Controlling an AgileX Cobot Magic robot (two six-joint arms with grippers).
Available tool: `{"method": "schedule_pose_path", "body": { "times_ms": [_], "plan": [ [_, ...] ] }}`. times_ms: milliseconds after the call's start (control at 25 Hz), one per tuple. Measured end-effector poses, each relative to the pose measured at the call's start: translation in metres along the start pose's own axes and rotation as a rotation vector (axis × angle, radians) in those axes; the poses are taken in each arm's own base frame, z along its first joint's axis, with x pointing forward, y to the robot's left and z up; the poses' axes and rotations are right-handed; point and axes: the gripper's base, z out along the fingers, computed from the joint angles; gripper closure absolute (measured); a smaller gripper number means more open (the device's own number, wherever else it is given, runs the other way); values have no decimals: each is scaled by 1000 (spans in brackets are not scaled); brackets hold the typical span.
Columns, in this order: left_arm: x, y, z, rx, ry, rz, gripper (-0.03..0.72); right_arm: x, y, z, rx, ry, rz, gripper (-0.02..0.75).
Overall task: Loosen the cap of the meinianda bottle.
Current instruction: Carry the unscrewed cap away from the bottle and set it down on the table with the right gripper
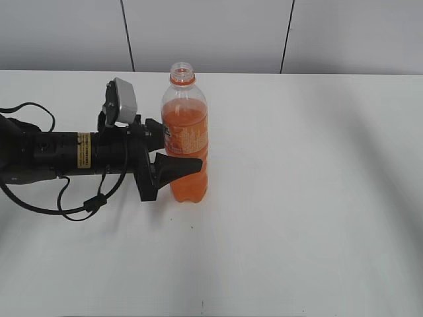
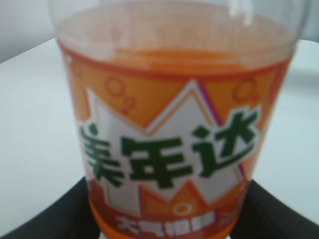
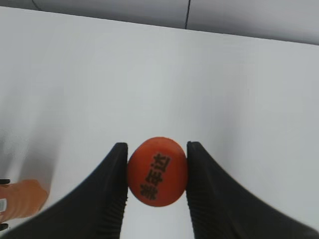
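The meinianda bottle [image 1: 186, 142] stands upright on the white table, its mouth open with only the orange neck ring on it. My left gripper [image 1: 180, 165] is shut on the bottle's lower body from the left. In the left wrist view the label [image 2: 169, 149] fills the frame, with the gripper [image 2: 164, 221] and its black fingers at both lower corners. My right gripper [image 3: 157, 167] is shut on the orange cap [image 3: 157, 172] and holds it above the bare table. The right gripper is outside the exterior view. An orange bit of the bottle [image 3: 22, 199] shows at the right wrist view's lower left.
The white table [image 1: 310, 198] ends at a grey panelled wall [image 1: 211, 33] behind. The left arm's black body and cables [image 1: 59, 158] lie across the table's left side.
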Motion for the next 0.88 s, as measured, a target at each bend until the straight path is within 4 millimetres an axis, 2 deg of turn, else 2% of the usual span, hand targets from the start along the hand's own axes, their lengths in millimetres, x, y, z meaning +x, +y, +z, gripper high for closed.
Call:
{"method": "schedule_pose_path", "body": {
  "times_ms": [240,400,600,880],
  "plan": [
    [0,0,0,-1,0,-1,264,19,-51,22,54,101,95,469],
    [0,0,0,-1,0,-1,264,44,-72,44,76,213,146,469],
    [1,0,0,-6,6,-2,264,80,-78,84,63,297,162,469],
    [0,1,0,-8,9,-1,264,140,-79,139,64,283,205,469]
  ]
}}
